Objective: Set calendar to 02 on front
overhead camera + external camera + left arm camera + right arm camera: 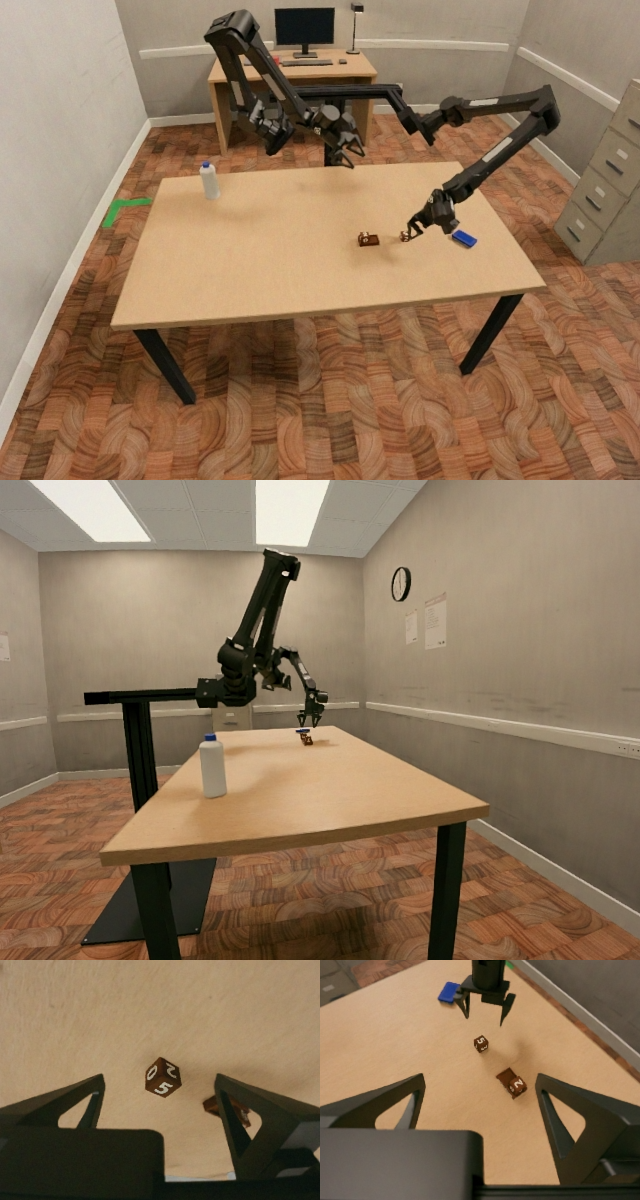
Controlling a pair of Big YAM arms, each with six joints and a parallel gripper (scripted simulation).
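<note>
A loose brown cube (403, 236) (164, 1080) (481, 1044) rests on the table beside the tray; 5, 2 and 0 show on it in the left wrist view. The small brown tray (374, 241) (505, 1075) holds the other cube (364, 237) (518, 1086) at one end; a 2 shows on it in the right wrist view, and its other end is bare. The month's name is not readable. My left gripper (411, 230) (308, 724) (484, 1021) is open and empty, above the loose cube. My right gripper (357, 159) is open and empty, high over the table's robot side.
A blue block (464, 238) (302, 730) (449, 993) lies beyond the loose cube, on the side away from the tray. A white bottle with a blue cap (209, 182) (212, 769) stands near the table's opposite end, far from the tray.
</note>
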